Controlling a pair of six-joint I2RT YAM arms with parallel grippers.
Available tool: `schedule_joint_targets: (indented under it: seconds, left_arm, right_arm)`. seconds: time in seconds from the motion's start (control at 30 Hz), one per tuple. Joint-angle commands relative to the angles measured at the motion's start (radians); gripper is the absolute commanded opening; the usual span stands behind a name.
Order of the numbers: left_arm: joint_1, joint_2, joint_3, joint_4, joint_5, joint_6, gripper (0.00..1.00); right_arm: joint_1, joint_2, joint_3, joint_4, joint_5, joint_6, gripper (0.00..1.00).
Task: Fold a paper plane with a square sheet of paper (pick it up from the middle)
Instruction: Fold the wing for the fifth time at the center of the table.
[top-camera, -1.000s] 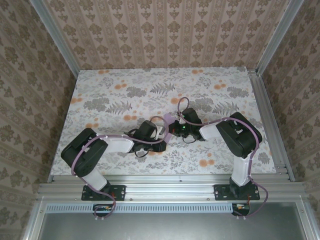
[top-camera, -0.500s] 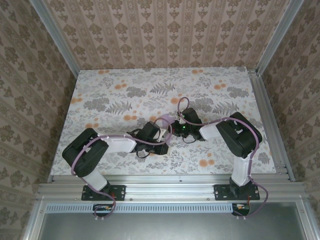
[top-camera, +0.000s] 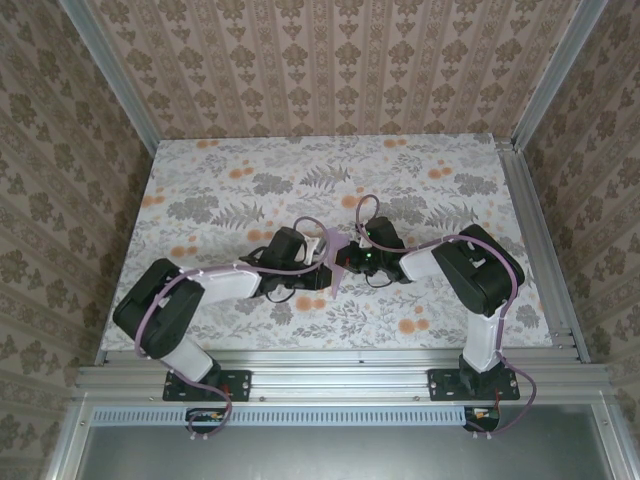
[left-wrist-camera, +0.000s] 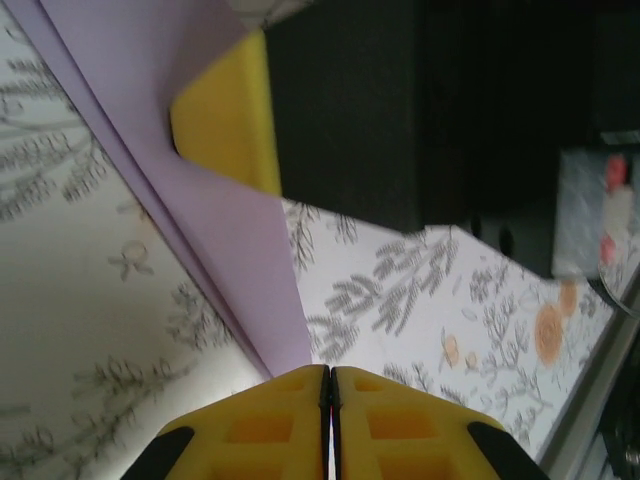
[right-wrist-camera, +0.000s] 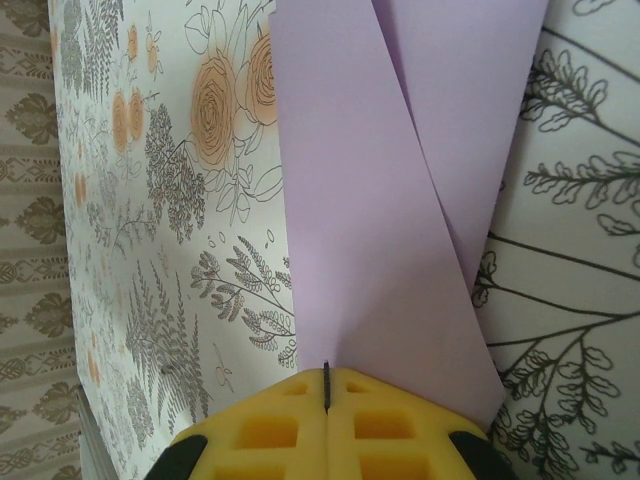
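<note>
Left end effector (left-wrist-camera: 330, 375) over paper (left-wrist-camera: 225, 225) tip

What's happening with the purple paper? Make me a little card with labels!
paper: lavender paper, folded, with layers overlapping
left claw: shut, pinching a narrow end of the paper
right claw: shut, pinching the paper too
where: between the two claws, near the middle of the table
underneath: floral tablecloth
plane finished: doesn't look like it yet
</note>
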Motion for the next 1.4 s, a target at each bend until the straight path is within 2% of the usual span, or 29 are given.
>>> schedule_joint_targets:
  seconds: [0.0, 0.23, 0.57, 1.0, 1.37]
  left_arm:
    - [0.002, 0.072, 0.026, 0.110, 0.020, -0.038, 0.12]
    - [-0.019, 0.146, 0.023, 0.156, 0.052, -0.045, 0.12]
    - [-0.091, 0.150, -0.014, 0.034, 0.036, 0.017, 0.12]
    - [-0.190, 0.140, -0.007, -0.114, 0.002, 0.069, 0.12]
    - [-0.195, 0.058, 0.030, -0.132, 0.071, 0.061, 0.12]
  right_arm:
    - [-0.023, 0.057, -0.051, -0.162, 0.122, -0.026, 0.02]
    - [-0.028, 0.062, -0.049, -0.159, 0.127, -0.021, 0.02]
    - [-0.041, 0.075, -0.056, -0.170, 0.153, -0.020, 0.02]
    - [-0.055, 0.070, -0.067, -0.184, 0.176, -0.023, 0.01]
    - [-0.056, 0.044, -0.072, -0.192, 0.173, -0.030, 0.01]
